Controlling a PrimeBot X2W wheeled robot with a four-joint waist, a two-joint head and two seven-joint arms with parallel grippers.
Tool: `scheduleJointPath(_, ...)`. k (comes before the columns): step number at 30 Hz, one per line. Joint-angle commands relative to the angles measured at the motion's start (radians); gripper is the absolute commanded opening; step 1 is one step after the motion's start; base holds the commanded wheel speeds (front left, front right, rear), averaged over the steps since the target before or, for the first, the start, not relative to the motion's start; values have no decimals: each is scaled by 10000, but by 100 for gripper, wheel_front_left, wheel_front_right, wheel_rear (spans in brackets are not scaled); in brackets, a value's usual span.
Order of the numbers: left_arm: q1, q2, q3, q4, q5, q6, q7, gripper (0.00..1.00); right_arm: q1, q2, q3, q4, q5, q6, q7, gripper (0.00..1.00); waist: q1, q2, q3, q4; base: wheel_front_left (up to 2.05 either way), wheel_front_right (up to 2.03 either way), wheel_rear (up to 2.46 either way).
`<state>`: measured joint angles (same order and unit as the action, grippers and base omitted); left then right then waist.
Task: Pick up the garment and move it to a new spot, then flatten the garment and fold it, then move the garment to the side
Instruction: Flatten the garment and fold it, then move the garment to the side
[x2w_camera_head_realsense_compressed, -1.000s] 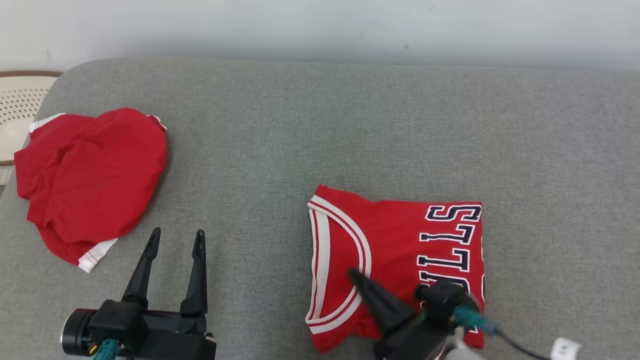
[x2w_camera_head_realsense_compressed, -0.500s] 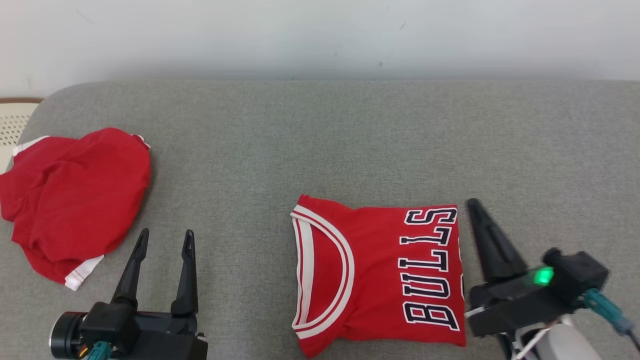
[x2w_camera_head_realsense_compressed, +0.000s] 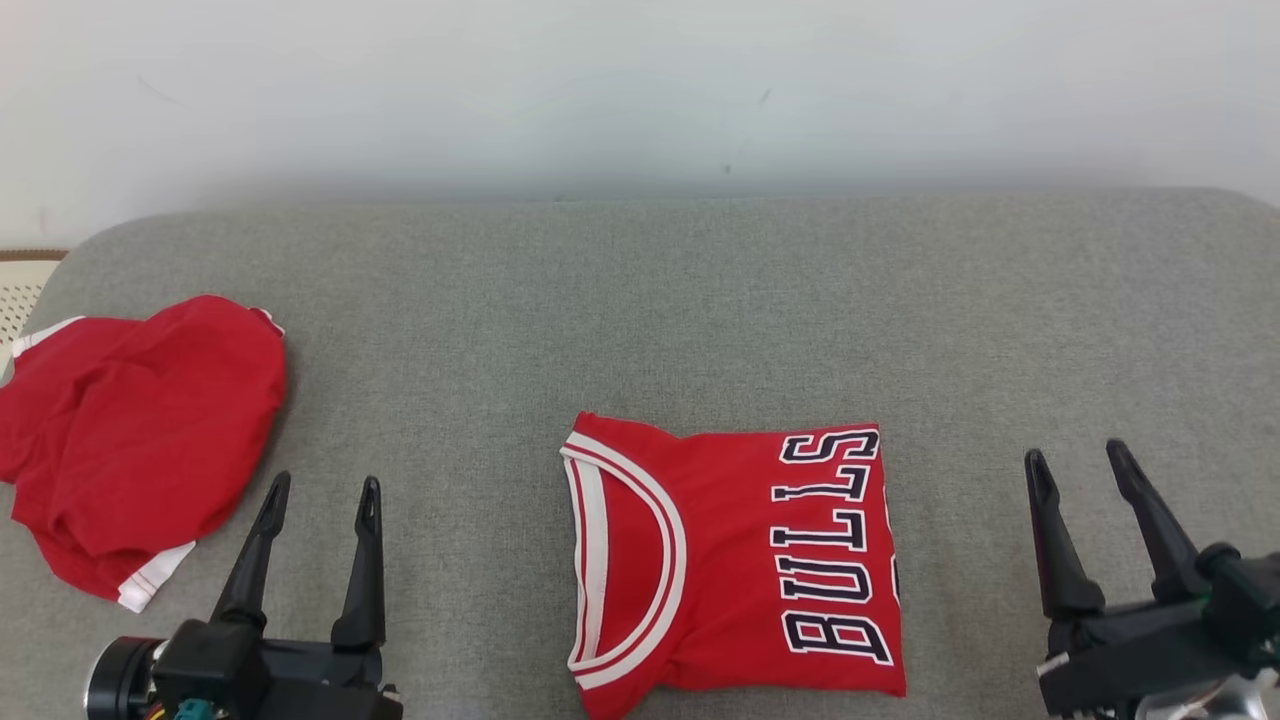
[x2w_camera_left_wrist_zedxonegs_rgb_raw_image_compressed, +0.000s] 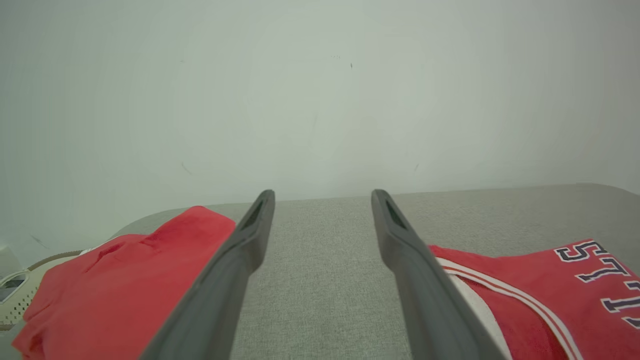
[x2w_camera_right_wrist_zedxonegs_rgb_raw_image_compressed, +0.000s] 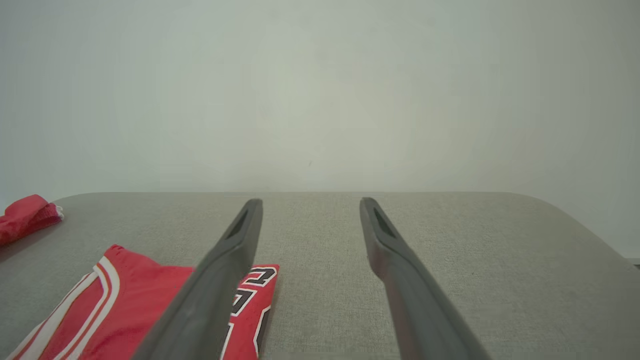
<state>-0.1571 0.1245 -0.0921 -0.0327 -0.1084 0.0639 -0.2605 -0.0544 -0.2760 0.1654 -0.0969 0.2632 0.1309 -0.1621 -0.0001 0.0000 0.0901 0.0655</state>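
though lying between both, find the folded jersey (x2w_camera_head_realsense_compressed: 735, 570) on the grey sofa (x2w_camera_head_realsense_compressed: 640, 300) nearer the right gripper (x2w_camera_head_realsense_compressed: 1075, 455), just to its left; spread and empty, like the left gripper (x2w_camera_head_realsense_compressed: 325, 484).

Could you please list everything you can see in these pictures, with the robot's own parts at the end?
folded jersey: one, red with white trim and dark BULLS lettering, lying flat on the near middle of the surface
crumpled garment: one, red with a white hem, at the left end of the surface
cushioned surface: one, grey, under both garments
perforated item: one, cream with a brown rim, at the far left edge, mostly cut off
wall: one, pale, behind the surface
left gripper: one, dark, open and empty, between the two garments
right gripper: one, dark, open and empty, to the right of the jersey
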Motion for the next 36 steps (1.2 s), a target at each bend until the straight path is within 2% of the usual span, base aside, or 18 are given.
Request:
scheduleJointPath(1,200,95,53,39,144,29,-37,100,308,-37,-59,-120,-122,-3,137,100,1,0,-91,-45,0,0,0)
scheduleJointPath(11,341,176,56,346,160,-64,-37,100,1496,153,-299,-698,-286,-3,728,100,1,0,-318,-142,0,0,0)
scheduleJointPath(26,238,180,-4,474,159,-24,-37,100,1553,222,-291,-900,-315,-3,853,100,1,0,-248,-12,0,0,0)
scheduleJointPath(31,46,127,-88,286,187,-69,-37,100,1370,155,-184,-524,-74,-3,1123,100,1,0,-134,255,0,0,0)
scheduleJointPath(36,-160,-76,-302,92,231,-57,-37,100,975,-13,330,573,241,-3,1384,100,1,0,144,809,0,0,0)
